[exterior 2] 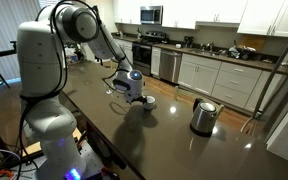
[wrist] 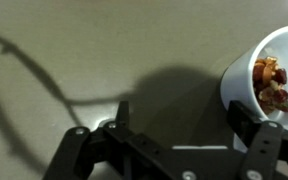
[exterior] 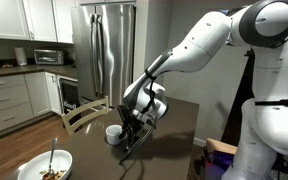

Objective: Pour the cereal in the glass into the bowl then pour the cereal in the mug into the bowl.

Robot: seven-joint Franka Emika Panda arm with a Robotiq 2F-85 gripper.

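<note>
1. Inside the mug (wrist: 236, 82) lies the cereal (wrist: 269, 85), a reddish-brown heap against the white wall. The mug stands upright on the dark table (exterior: 174, 120). I cannot tell where its handle points.
2. Just beside the mug, the gripper (wrist: 182, 110) hangs low over the table. Its jaws are wide apart and there is nothing between them. In the wrist view the mug sits at the edge of the picture, outside the gap and close to one finger.
3. The nearest danger, in my judgement, is this offset. If the gripper comes down or closes from here, that finger could strike the rim. It could then push or tip the mug and spill cereal on the table.
4. The glazed wall is probably slippery. A grip taken off-centre could let the mug turn in the jaws when it is tilted.
5. The bowl (exterior: 24, 168) stands well apart from the mug, at the table's corner in an exterior view, with a spoon (exterior: 52, 152) sticking out. The carry is long, so pieces may fall on the way. The mug could also knock the spoon, and a high pour could scatter pieces over the shallow rim.
6. No glass is visible, so I cannot judge whether the first pour is done. The kettle (exterior 2: 204, 116) stands well apart and seems little danger.
</note>
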